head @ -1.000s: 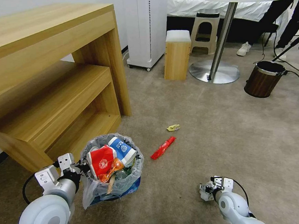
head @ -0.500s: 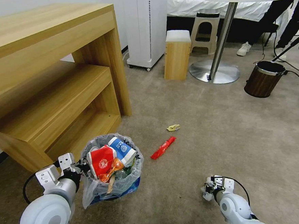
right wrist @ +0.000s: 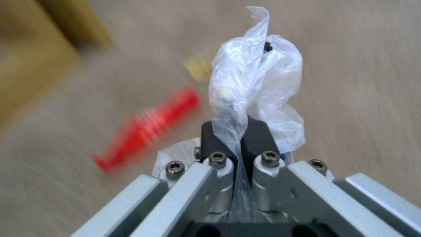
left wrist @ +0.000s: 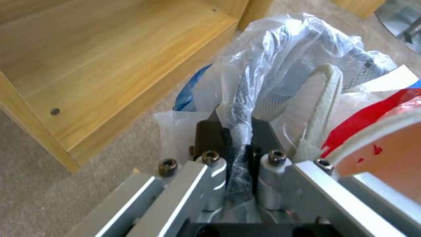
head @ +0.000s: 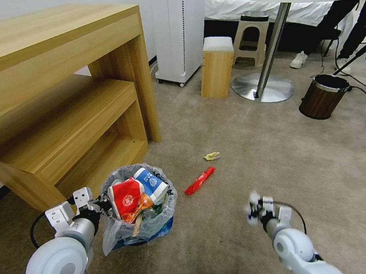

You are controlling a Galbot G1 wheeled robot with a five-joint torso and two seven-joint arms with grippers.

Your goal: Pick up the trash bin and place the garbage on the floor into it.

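Bin held at lower left of the head view, clear plastic scrap carried at lower right.

Filling the upper left, a wooden shelf unit [head: 63,99], with carpet [head: 276,155] spread across the rest. Just in front of the shelf, lower left, the trash bin [head: 138,207], already heaped with red and blue cartons; gripped at its bag-lined rim by the left gripper [left wrist: 235,138], jaws clenched on the rim and liner, probably so the bin stays steady and within reach. At lower right, the right gripper [right wrist: 232,131], pinched shut on a crumpled clear plastic scrap [right wrist: 254,82], lifted clear of the floor. Near centre, left on the carpet, a red wrapper [head: 199,181] and, just beyond, a small yellow wrapper [head: 212,156].
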